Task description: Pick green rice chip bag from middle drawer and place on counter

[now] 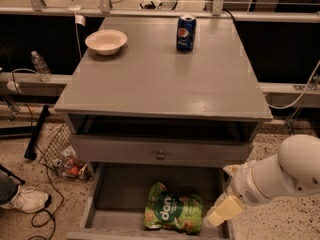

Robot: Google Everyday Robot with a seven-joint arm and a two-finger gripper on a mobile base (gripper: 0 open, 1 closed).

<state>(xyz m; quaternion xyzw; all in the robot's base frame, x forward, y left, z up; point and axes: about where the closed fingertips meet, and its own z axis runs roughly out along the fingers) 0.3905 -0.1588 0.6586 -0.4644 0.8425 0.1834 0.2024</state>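
The green rice chip bag (173, 212) lies flat on the floor of the pulled-out middle drawer (116, 193), near its front right. The counter (160, 79) is the grey top of the cabinet above. My gripper (226, 191) hangs from the white arm (285, 173) at the lower right, just right of the bag over the drawer's right wall. It is open and empty, and its lower pale fingertip (222, 211) is close to the bag's right edge.
A white bowl (106, 41) and a blue Pepsi can (186, 32) stand at the back of the counter. A drawer front with a round knob (160, 155) sits above the open drawer. A wire basket with litter (65, 156), cables and a shoe (25, 200) are on the floor at left.
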